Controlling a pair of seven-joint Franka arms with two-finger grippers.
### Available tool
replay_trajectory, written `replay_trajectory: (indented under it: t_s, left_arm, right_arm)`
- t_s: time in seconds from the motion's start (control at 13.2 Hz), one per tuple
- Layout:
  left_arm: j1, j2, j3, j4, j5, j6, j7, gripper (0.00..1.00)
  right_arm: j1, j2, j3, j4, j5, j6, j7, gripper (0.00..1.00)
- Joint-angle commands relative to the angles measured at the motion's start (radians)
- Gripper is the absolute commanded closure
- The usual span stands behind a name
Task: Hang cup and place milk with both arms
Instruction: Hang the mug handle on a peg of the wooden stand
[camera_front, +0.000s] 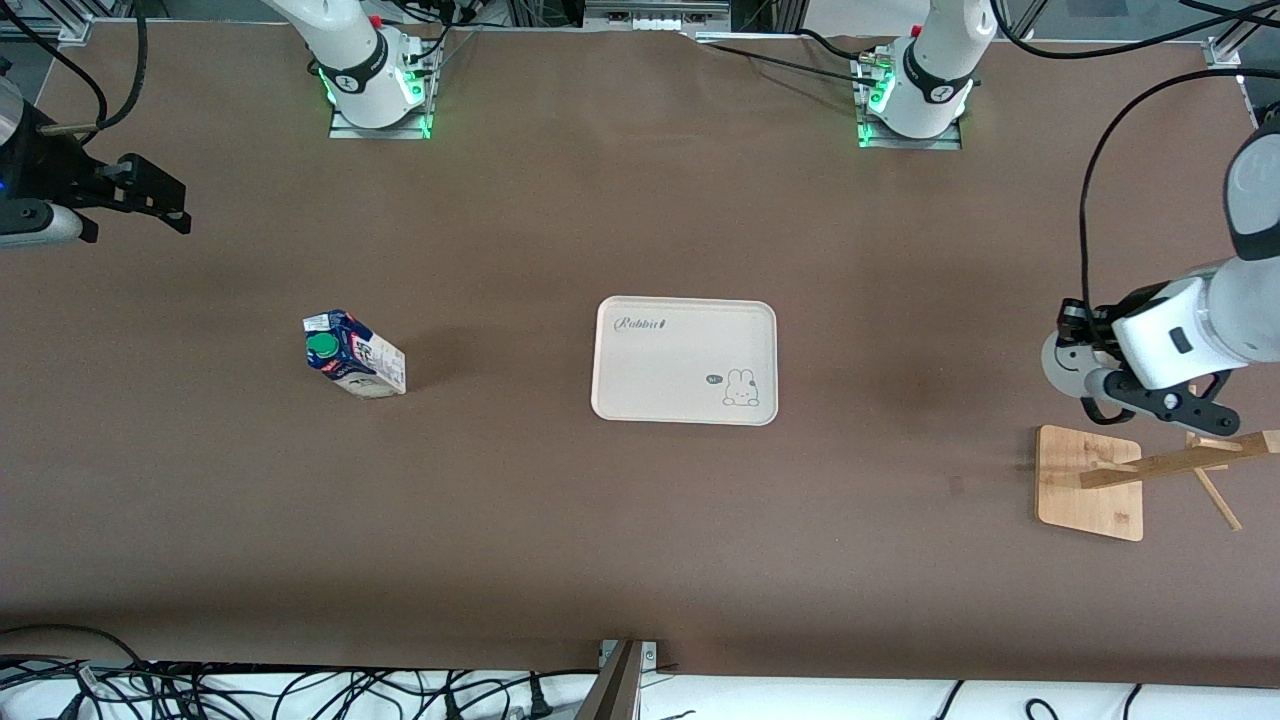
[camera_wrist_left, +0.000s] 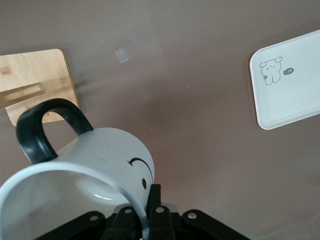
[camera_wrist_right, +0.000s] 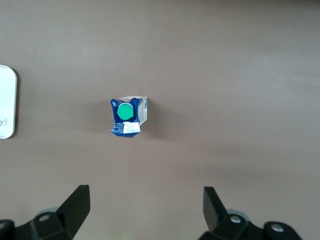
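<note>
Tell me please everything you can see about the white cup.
The cup is a small white mug, glossy like ceramic, with a thick black loop handle and part of a black smiley face on its side. It is off the table, tilted so its open mouth faces the wrist camera; the inside looks empty. The left gripper is shut on its rim, one finger inside and one outside. It hangs by the wooden rack at the left arm's end of the table; nothing else touches it.
</note>
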Motion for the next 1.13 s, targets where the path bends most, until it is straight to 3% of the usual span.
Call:
replay_trajectory:
  t_s: [0.0,0.38,1.06]
  left_arm:
    - [0.037,0.005,-0.009,0.018,-0.005,-0.003,0.073,1.00]
    - [0.104,0.034,-0.009,0.021,-0.008,0.158,0.219,1.00]
    - [0.166,0.042,-0.009,0.010,0.000,0.157,0.222,1.00]
  right_arm:
    - [-0.009,0.000,0.011,0.014,-0.007,0.010,0.012,0.00]
    - [-0.001,0.000,0.017,0.014,-0.003,0.030,0.012,0.00]
    - [-0.008,0.003,0.014,0.014,-0.003,0.030,0.012,0.00]
